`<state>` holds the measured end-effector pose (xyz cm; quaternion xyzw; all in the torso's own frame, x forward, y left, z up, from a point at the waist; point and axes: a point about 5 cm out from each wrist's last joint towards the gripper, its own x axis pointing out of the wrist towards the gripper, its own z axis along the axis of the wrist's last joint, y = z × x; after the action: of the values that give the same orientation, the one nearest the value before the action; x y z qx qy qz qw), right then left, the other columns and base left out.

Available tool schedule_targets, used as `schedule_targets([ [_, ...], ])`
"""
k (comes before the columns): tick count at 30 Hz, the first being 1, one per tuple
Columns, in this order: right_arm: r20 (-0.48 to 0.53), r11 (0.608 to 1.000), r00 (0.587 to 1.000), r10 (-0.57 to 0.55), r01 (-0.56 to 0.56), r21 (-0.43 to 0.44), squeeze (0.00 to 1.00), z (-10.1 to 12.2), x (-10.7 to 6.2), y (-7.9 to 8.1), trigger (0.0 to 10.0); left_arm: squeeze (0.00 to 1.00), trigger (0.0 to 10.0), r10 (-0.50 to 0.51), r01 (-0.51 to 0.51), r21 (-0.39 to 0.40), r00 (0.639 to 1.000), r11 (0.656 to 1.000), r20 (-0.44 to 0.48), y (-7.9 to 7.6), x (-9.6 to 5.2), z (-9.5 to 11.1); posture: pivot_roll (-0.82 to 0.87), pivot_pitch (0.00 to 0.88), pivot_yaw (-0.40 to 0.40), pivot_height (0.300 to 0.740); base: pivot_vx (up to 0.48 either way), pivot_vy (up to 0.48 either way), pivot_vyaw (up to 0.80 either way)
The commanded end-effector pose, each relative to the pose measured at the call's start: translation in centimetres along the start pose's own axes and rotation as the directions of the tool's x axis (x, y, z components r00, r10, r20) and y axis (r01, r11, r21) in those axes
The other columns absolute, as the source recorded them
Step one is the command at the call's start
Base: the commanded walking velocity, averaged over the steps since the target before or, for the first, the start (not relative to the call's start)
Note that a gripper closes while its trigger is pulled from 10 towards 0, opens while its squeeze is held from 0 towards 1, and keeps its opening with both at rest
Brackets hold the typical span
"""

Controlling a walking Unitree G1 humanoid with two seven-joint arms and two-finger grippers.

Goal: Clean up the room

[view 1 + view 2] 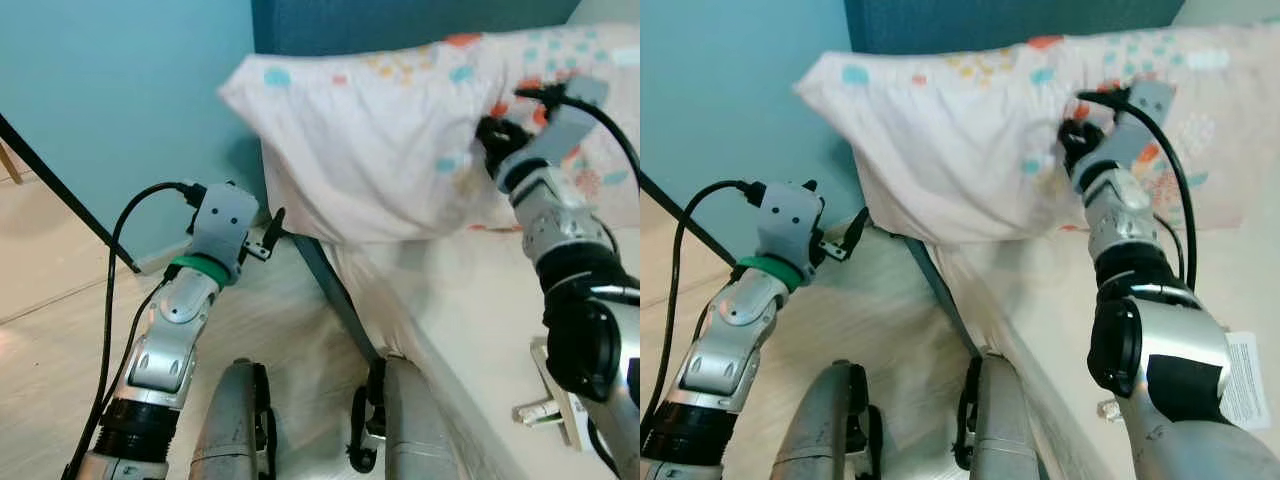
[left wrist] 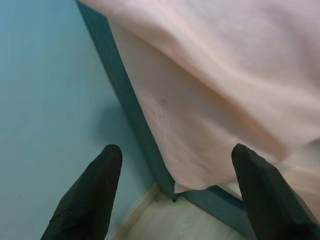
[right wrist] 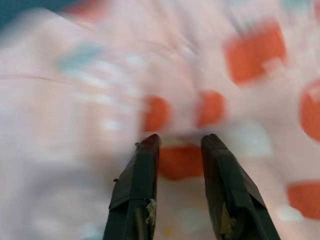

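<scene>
**Inspector:** At the bed's head end, the right gripper (image 3: 180,150) pinches the patterned pillow (image 1: 380,140), fingers nearly together on its cloth.

**Clerk:** And the left gripper (image 2: 177,192)?

**Inspector:** Spread apart, empty, below the pillow's overhanging corner. The pillow's length runs across the bed (image 1: 470,300); the right arm is nearer.

You're facing a teal wall (image 1: 120,100) on the left, w/ a darker blue headboard (image 1: 380,22) up top. Pale wood-look floor (image 1: 50,300) below — a baseboard strip runs along the wall. Bed (image 1: 480,300) w/ cream sheet at right, dark blue frame edge (image 1: 335,290) — light is soft, even.
</scene>
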<state>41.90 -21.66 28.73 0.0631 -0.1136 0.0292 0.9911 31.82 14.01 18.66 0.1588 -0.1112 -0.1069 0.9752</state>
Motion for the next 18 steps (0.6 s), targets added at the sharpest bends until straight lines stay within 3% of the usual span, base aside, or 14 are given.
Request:
schedule_targets([
  [1,0.095,0.999,0.995,0.029,-0.025,-0.042,0.00,2.6,0.5,0.4,10.0,0.00,10.0,-0.012,0.011,-0.002,1.000,1.000,-0.023,-0.3,-0.5,-0.5,0.13,0.266,-0.010,0.622,0.000,0.000,0.00],
  [3,0.228,0.996,0.970,0.083,-0.077,-0.037,0.00,6.4,1.1,1.8,10.0,0.00,10.0,-0.005,0.005,-0.001,1.000,1.000,-0.024,-0.2,-0.5,-0.4,0.13,0.266,-0.015,0.622,0.000,0.000,0.00],
  [6,0.260,0.995,0.961,0.097,-0.092,-0.031,0.00,7.3,1.2,2.1,10.0,0.00,10.0,-0.001,0.001,-0.001,1.000,1.000,-0.024,-0.1,-0.5,-0.4,0.13,0.266,-0.015,0.622,0.000,0.000,0.00],
  [14,0.293,0.989,0.945,0.146,-0.143,-0.031,0.00,3.7,-0.2,0.9,10.0,0.00,10.0,-0.013,0.013,-0.004,0.999,1.000,-0.036,-0.3,-0.8,-0.6,0.11,0.260,0.005,0.622,0.000,0.000,0.00],
  [17,0.291,0.989,0.945,0.148,-0.145,-0.031,0.00,1.9,-1.1,0.0,10.0,0.00,10.0,-0.020,0.020,-0.008,0.999,1.000,-0.034,-0.5,-0.6,-0.5,0.09,0.251,0.009,0.622,0.000,0.000,0.00],
  [18,0.277,0.990,0.951,0.140,-0.140,-0.020,0.00,0.2,-2.0,-0.6,10.0,0.00,10.0,-0.025,0.024,-0.012,0.999,1.000,-0.031,-0.6,-0.4,-0.5,0.08,0.243,0.009,0.622,0.000,0.000,0.00],
])
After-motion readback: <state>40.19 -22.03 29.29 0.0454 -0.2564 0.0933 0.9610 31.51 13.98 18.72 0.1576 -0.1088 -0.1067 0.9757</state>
